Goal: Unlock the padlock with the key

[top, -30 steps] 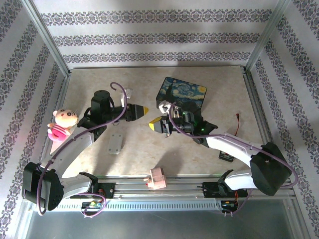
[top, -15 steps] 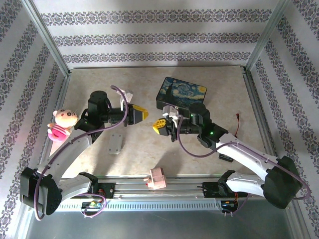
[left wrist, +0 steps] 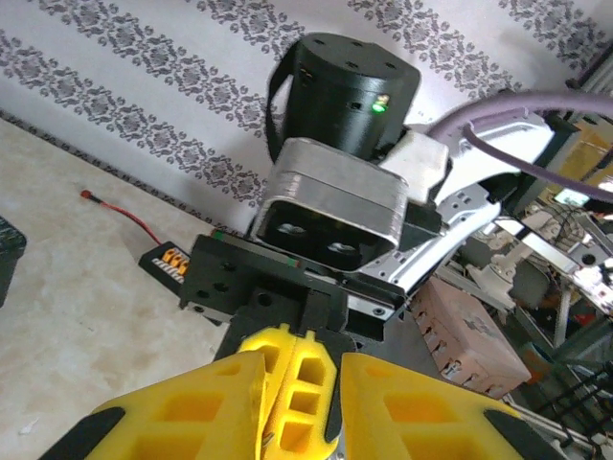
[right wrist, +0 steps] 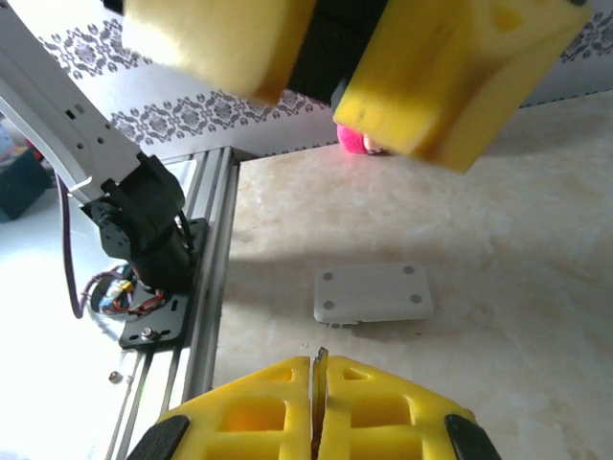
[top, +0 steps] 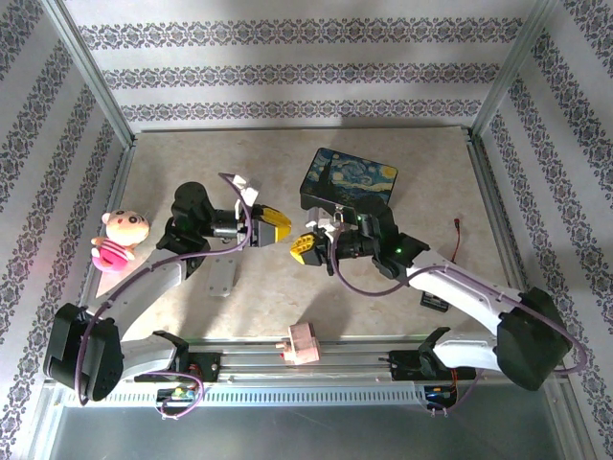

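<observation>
The two grippers meet nose to nose over the middle of the table, just in front of the starry-night tin [top: 350, 177]. The right gripper [top: 299, 249] is clamped tight, and in its own wrist view a thin metal sliver, most likely the key [right wrist: 319, 369], stands up from the seam between its pads. The left gripper [top: 280, 223] stands partly open with nothing visibly in it. From its wrist camera the right gripper's yellow tips sit right between its fingers [left wrist: 412, 407]. Where the padlock is cannot be told.

The risk is in that crowding. If the left jaws close further they may pinch the other gripper's tips and not the lock, and a sideways nudge could twist the thin key in its grip or flick it out. A dropped key would land on the marble-patterned tabletop near the grey plate [right wrist: 374, 292] — small, dull and hard to pick up again.
</observation>
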You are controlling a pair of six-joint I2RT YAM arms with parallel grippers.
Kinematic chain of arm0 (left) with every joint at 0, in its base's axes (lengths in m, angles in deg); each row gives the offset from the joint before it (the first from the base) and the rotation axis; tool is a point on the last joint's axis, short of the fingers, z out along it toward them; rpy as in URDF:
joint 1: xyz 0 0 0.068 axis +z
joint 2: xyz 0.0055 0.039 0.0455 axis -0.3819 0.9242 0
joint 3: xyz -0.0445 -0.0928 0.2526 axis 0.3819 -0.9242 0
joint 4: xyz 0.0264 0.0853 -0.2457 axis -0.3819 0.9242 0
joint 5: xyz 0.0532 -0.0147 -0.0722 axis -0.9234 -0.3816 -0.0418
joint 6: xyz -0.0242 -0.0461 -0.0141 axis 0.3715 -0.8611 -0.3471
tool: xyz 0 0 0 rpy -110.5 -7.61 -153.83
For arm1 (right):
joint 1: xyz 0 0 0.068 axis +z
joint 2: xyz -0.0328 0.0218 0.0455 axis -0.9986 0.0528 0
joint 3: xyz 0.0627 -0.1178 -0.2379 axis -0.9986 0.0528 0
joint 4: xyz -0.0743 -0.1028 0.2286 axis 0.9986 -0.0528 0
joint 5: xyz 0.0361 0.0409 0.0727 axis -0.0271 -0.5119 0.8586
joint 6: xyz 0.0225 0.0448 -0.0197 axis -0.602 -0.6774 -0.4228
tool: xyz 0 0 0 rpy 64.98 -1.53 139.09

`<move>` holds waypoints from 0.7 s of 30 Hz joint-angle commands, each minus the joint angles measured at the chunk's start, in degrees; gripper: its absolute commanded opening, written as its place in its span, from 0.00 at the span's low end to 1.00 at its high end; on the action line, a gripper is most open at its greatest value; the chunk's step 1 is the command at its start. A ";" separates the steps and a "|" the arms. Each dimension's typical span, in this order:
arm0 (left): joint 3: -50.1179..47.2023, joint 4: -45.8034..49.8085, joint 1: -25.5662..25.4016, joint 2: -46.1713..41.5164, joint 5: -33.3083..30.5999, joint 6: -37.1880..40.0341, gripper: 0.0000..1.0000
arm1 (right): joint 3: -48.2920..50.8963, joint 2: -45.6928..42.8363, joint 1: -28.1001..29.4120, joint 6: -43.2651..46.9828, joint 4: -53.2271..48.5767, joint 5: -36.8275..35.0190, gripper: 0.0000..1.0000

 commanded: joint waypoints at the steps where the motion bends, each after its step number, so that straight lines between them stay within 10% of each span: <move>1: 0.59 -3.94 -1.28 0.49 4.09 2.51 0.24 | -3.33 1.39 -1.04 -3.52 0.10 5.30 0.00; 12: 5.17 27.72 -1.64 -0.91 -2.84 25.25 0.34 | -5.83 4.33 -2.51 -7.19 -0.61 8.48 0.00; 21: 3.69 18.61 -1.62 -0.46 -7.30 19.28 0.40 | -5.91 5.07 -2.47 -8.17 -0.50 9.23 0.00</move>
